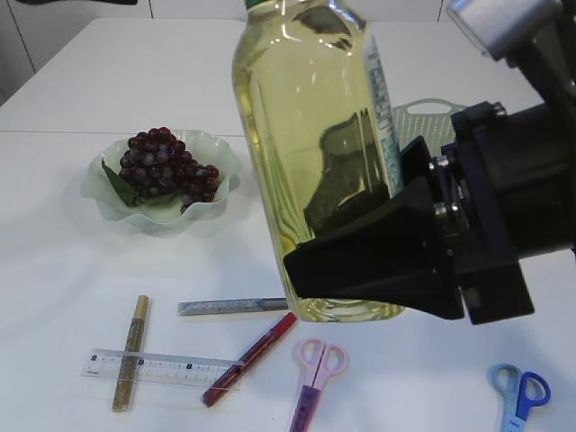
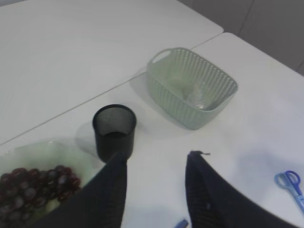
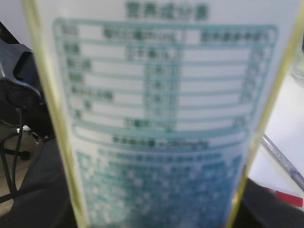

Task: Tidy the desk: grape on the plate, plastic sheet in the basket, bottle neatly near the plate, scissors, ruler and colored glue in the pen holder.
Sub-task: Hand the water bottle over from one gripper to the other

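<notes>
My right gripper (image 1: pixel 310 263) is shut on the bottle (image 1: pixel 306 135) of yellow liquid and holds it upright; its label fills the right wrist view (image 3: pixel 156 118). The grape bunch (image 1: pixel 166 166) lies on the wavy green plate (image 1: pixel 211 211). A clear ruler (image 1: pixel 171 367), gold glue (image 1: pixel 133 351), red glue (image 1: pixel 252 355), silver glue (image 1: pixel 229 307), pink scissors (image 1: pixel 315 378) and blue scissors (image 1: pixel 520 396) lie on the table. My left gripper (image 2: pixel 156 164) is open and empty above the table beside the black pen holder (image 2: pixel 114 130). The plastic sheet (image 2: pixel 197 97) lies in the basket (image 2: pixel 190 121).
The basket's handle (image 1: pixel 432 117) shows behind the bottle in the exterior view. The bottle and right arm hide the pen holder there. A table seam runs behind the plate. The grapes (image 2: pixel 33 185) and blue scissors (image 2: pixel 289 183) show at the left wrist view's edges.
</notes>
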